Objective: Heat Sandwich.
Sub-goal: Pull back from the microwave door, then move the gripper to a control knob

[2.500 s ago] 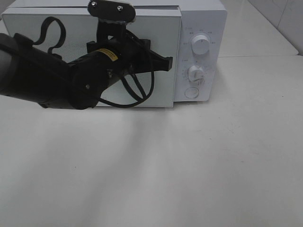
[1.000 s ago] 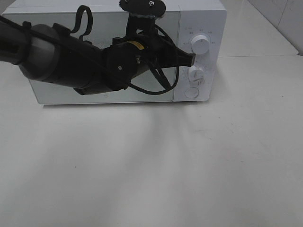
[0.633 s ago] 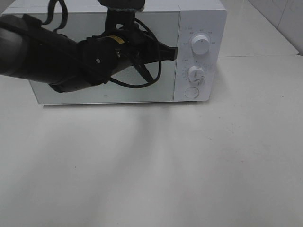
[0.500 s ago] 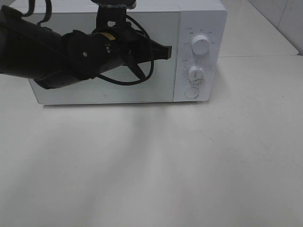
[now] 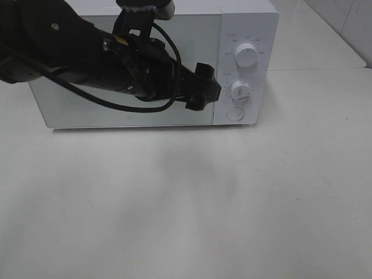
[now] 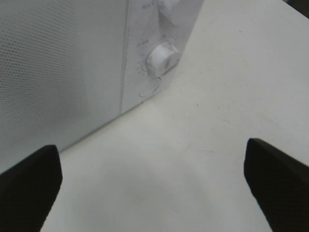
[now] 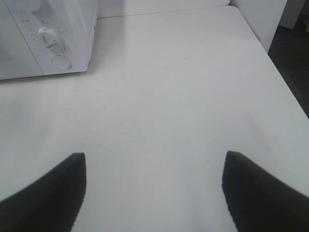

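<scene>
No legible text; tiny print around microwave dials too small to read

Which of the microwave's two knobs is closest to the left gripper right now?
The lower knob, sitting between the upper knob and the round button; the left gripper hangs level with it, just beside it.

We see a white microwave across the upper part of the frame, upright, its door shut. Its right-hand panel carries an upper knob, a lower knob and a round button.
</scene>
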Robot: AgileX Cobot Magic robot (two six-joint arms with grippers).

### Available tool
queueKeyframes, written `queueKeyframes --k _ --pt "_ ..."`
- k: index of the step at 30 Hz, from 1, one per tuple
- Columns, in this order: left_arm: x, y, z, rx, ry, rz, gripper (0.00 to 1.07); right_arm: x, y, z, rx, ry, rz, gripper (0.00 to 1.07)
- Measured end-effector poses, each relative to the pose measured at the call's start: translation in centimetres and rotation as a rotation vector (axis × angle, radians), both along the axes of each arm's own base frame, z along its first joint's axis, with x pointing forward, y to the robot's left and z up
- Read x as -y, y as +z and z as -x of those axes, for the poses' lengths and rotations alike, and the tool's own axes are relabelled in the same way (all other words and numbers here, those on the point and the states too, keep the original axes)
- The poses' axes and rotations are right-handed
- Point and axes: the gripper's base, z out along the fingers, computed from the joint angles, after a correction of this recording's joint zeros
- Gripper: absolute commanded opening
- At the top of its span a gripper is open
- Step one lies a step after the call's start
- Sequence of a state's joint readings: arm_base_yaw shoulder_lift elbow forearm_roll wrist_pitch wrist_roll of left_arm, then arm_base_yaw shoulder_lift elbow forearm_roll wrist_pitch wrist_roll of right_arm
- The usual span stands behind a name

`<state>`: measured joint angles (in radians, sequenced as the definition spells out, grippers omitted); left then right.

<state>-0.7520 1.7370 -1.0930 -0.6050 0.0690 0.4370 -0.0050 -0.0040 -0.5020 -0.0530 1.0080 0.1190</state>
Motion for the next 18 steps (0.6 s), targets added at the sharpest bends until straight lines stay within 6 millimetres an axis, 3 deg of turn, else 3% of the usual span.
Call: queueKeyframes --k 9,15,18 --pt "-2.0 0.9 2.6 -0.165 -0.212 -0.190 1.01 0.0 0.0 0.0 0.000 0.000 0.000 0.75" --pt "-5.1 1.4 2.9 -0.335 -0.235 -0.257 1.01 0.0 0.0 0.0 0.000 0.000 0.000 0.75" --pt "-7.7 1.9 3.0 -0.461 -0.230 -0.288 1.01 0.0 0.0 0.0 0.000 0.000 0.000 0.75"
